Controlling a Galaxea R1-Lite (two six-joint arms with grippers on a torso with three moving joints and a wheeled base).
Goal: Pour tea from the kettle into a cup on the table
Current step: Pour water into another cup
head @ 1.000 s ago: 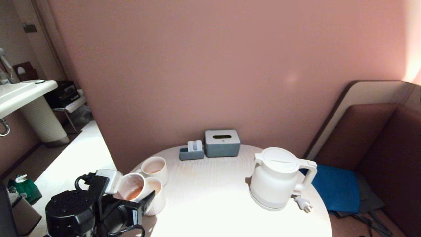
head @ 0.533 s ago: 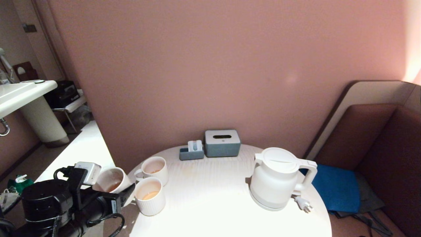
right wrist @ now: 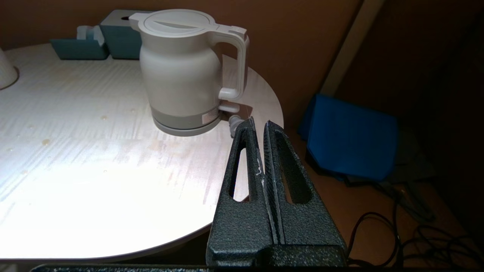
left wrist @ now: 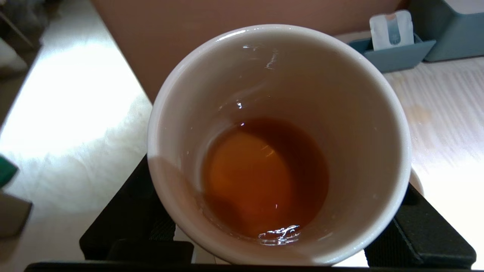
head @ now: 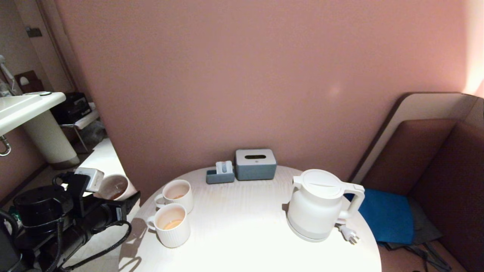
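My left gripper is shut on the small plain white cup, holding it left of the round table, past its edge and over the floor. The left wrist view looks straight into the cup, where orange-brown tea covers the bottom, with the black fingers on either side. The white kettle stands upright on its base at the table's right, lid on, with its plug beside it. My right gripper is shut and empty, low by the table's right edge near the kettle.
Two ribbed white mugs, each holding a little tea, stand at the table's left. A grey tissue box and a small blue tray sit by the wall. A blue cushion lies on the bench at right; a sink is far left.
My left gripper has carried the cup leftward from above the front mug to beyond the table's edge. The front mug now shows in full. The kettle has not moved.
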